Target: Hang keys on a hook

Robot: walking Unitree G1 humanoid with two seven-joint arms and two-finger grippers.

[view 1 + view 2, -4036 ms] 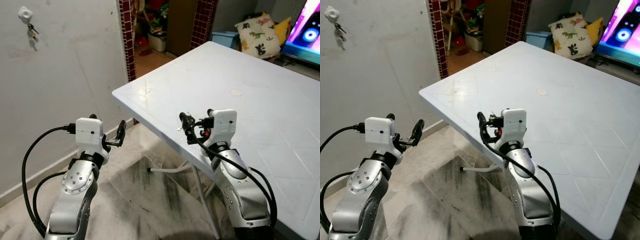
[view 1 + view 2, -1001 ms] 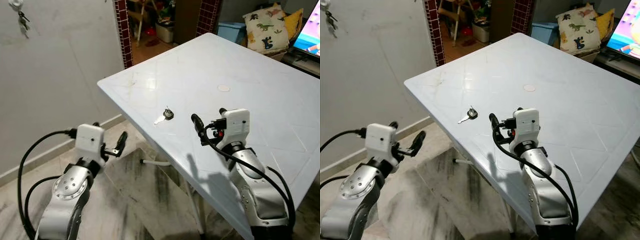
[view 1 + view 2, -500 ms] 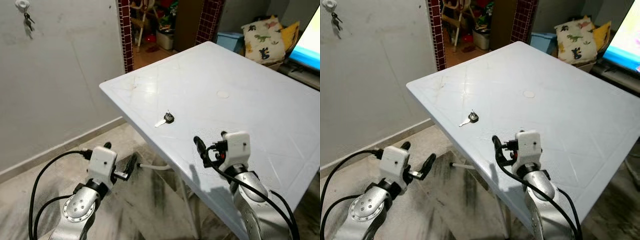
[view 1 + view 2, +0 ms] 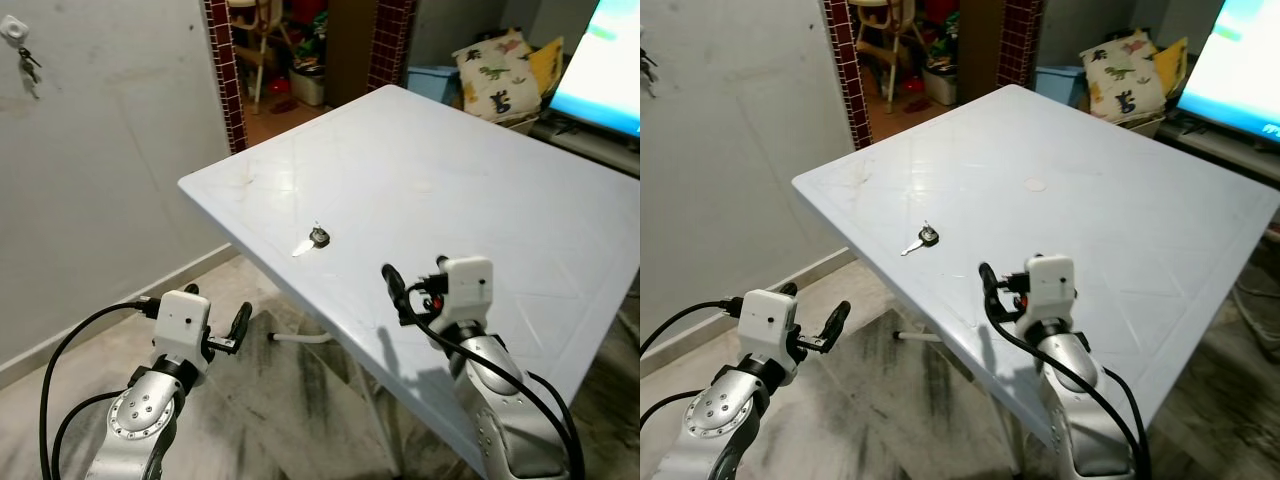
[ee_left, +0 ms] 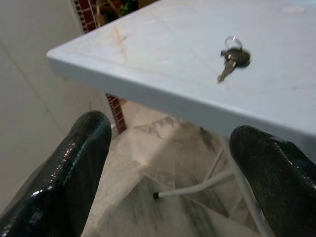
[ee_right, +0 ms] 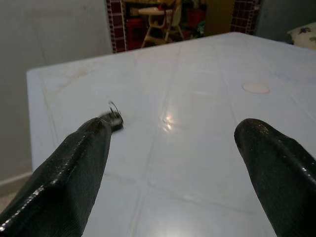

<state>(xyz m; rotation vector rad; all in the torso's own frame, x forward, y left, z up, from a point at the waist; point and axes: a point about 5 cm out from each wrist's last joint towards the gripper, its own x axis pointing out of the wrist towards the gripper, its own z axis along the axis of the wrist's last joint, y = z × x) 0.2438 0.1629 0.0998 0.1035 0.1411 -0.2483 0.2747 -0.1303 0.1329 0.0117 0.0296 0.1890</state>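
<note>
From the head camera I log a white plastic table [image 4: 480,190] standing before a plain grey wall [image 4: 110,170], with one key on a ring [image 4: 313,239] lying flat on the tabletop near the table's left edge, its blade towards that edge. My right gripper [image 4: 400,290] hovers over the near part of the table, short of the key and apart from it; in the right wrist view its two black fingers [image 6: 69,173] stand wide apart and hold nothing, with the key [image 6: 114,116] lying ahead beside one fingertip. My left gripper [image 4: 238,325] hangs just above table height, out to the left over the marbled floor [image 4: 290,400]; in the left wrist view its fingers [image 5: 69,168] are likewise spread and empty, and the key [image 5: 232,60] lies on the tabletop beyond them. A white wall hook [image 4: 14,30] sits high on the wall at far left, with a small bunch of keys [image 4: 28,72] hanging from it. Behind the table I see a brick-edged doorway [image 4: 222,70], a dinosaur-print cushion [image 4: 492,78] and a lit screen [image 4: 605,70].
</note>
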